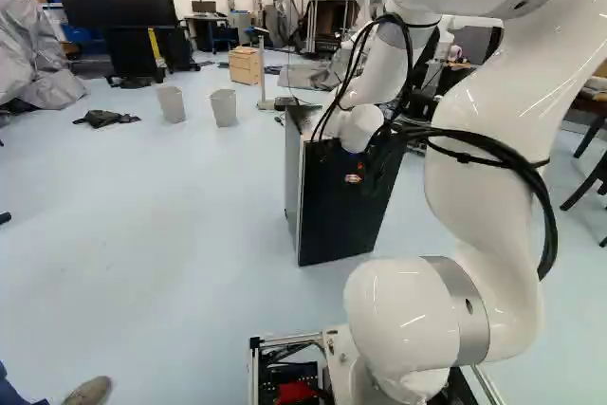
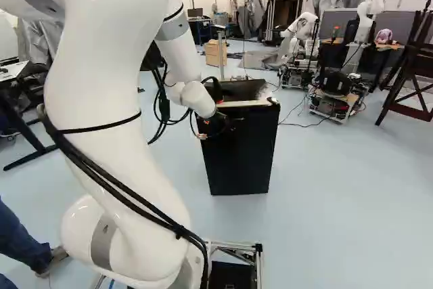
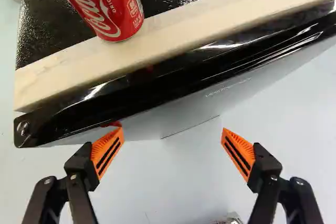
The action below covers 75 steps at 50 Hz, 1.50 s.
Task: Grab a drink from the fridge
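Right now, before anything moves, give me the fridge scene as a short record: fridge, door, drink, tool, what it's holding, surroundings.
Fridge: black-fronted fridge, standing on the floor ahead of the base
Door: looks shut, lying along the fridge's front
Drink: red can on the fridge top, beside the light strip near the front edge
Tool: tool open, in front of the door's upper edge, not at the can
Holding: nothing
Surroundings: two bins beyond the fridge in the left base view
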Tool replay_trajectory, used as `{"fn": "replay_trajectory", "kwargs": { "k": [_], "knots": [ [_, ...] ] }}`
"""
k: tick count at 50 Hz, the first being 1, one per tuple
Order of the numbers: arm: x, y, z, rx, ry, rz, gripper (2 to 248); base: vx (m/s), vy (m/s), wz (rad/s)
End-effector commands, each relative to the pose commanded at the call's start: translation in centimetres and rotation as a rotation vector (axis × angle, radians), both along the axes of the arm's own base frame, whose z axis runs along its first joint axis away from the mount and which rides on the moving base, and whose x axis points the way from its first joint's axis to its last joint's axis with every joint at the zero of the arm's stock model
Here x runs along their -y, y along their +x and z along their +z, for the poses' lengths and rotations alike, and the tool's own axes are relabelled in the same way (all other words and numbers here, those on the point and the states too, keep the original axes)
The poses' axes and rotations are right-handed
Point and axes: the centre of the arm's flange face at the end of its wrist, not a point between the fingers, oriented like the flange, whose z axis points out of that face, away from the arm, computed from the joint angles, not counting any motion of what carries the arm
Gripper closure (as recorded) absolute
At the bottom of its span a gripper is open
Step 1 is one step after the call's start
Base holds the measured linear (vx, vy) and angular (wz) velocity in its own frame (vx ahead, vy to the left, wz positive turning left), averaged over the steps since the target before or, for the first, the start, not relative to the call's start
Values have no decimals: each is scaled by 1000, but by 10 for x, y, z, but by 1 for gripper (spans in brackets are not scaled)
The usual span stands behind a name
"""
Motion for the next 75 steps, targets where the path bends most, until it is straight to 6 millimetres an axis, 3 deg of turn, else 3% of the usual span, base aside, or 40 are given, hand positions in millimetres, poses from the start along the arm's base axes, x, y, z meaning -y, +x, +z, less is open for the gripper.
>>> {"fn": "replay_trajectory", "kwargs": {
  "k": [14,51,75],
  "knots": [
    [-1,-3,0,-2,0,2,3,0,0,0],
    [-14,-65,7,69,-26,16,3,0,0,0],
    [-28,-65,24,305,-89,39,3,0,0,0]
  ]
}}
